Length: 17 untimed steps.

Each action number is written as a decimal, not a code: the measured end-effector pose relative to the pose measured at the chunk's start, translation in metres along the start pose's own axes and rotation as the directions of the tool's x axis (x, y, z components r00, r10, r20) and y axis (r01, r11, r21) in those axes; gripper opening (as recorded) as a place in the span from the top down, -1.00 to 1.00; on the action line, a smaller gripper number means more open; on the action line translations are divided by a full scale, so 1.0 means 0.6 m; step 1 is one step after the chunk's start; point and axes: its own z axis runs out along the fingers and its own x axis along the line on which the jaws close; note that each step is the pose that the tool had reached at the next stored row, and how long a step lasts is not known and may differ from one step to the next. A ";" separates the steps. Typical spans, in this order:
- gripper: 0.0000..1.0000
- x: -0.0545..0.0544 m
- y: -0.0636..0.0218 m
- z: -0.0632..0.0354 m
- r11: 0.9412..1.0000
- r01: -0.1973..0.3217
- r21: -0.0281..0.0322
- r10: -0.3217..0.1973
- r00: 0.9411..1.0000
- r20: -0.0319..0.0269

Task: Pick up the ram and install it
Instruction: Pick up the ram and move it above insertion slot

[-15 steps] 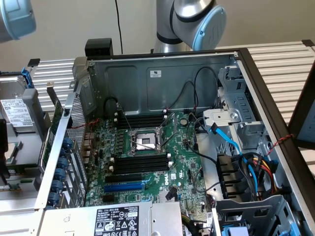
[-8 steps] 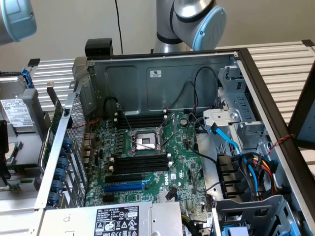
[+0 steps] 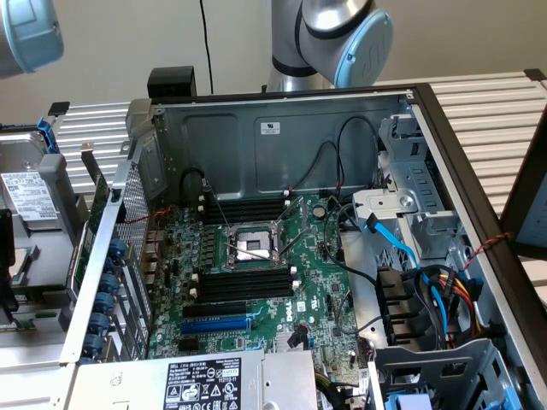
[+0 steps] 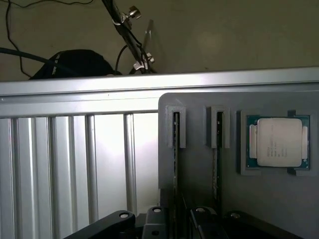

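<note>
Exterior: open PC case [image 3: 256, 128], motherboard [image 3: 291, 256] flat inside. CPU socket [image 3: 252, 243] sits mid-board with long black memory slots [image 3: 244, 284] on both sides of it, and they look bare. Blue slot [image 3: 214, 326] is nearer the camera. Arm [image 3: 342, 38] stands behind the case's back wall.

Wrist: grey holder block [image 4: 199, 189] on a ribbed aluminium table [image 4: 60, 159]. The ram [image 4: 175, 149] stands on edge in one groove, with a second stick [image 4: 218, 149] in the groove beside it. CPU [image 4: 278, 142] lies in a recess past that. Gripper [image 4: 178, 221] is spread and pinches nothing; its fingers straddle the ram's groove line.
</note>
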 end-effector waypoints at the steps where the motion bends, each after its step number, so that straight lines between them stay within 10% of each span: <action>1: 0.51 0.000 0.000 0.000 1.000 0.000 0.000 0.000 1.000 0.000; 17: 0.51 -0.002 0.000 0.004 1.000 0.000 0.000 0.000 1.000 0.000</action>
